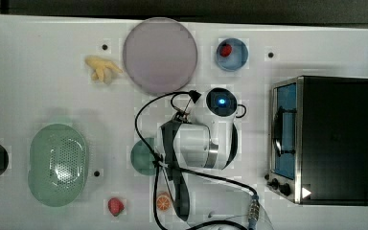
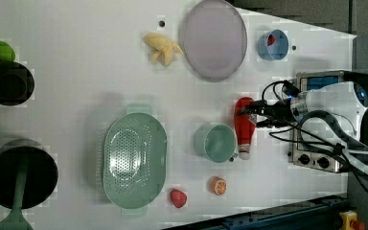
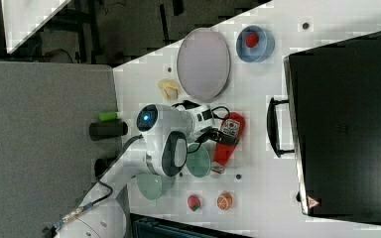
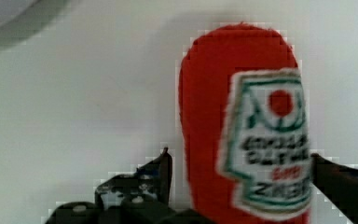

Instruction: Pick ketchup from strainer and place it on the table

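The ketchup bottle [image 2: 245,127] lies on its side on the white table [image 2: 76,72] just beside the teal mug [image 2: 215,142], well clear of the strainer [image 2: 134,160], with the gripper [image 4: 242,175] fingers spread wide either side, seemingly releasing it.

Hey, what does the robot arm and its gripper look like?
The arm has glossy white rounded shells with black joint bands and a glowing blue light on one round cap. Black cables loop along it. The gripper is black, with dark fingers.
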Controlling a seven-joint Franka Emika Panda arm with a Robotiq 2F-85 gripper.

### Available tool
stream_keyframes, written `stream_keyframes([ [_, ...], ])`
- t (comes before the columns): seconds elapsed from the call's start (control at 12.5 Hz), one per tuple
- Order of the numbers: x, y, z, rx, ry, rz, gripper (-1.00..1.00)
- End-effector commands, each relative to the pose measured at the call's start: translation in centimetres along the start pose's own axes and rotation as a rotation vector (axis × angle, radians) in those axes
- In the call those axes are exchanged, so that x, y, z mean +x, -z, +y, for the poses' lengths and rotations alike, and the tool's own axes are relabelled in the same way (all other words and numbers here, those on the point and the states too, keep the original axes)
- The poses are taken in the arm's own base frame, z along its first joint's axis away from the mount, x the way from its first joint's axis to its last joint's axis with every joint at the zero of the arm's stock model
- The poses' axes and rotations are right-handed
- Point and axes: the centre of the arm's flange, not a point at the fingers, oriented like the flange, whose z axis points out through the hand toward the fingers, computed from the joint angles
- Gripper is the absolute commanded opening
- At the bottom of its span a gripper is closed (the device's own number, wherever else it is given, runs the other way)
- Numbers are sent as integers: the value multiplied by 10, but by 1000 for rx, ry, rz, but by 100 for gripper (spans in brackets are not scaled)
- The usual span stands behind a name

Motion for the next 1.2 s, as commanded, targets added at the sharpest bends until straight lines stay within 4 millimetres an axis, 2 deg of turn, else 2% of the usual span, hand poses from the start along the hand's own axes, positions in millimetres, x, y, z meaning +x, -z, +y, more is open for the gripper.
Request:
stream_keyframes([
  [0.08, 16, 77, -7, 23, 19, 160, 100],
  [0.24, 15, 130, -15, 24, -25, 220, 100],
  [0.4, 9, 192, -21, 12, -88, 247, 100],
  [0.8, -21, 332, -31, 7, -285, 287, 100],
  [1.04, -36, 379, -42, 34, -371, 298, 100],
  [1.2, -45, 389, -46, 10, -381, 260, 100],
])
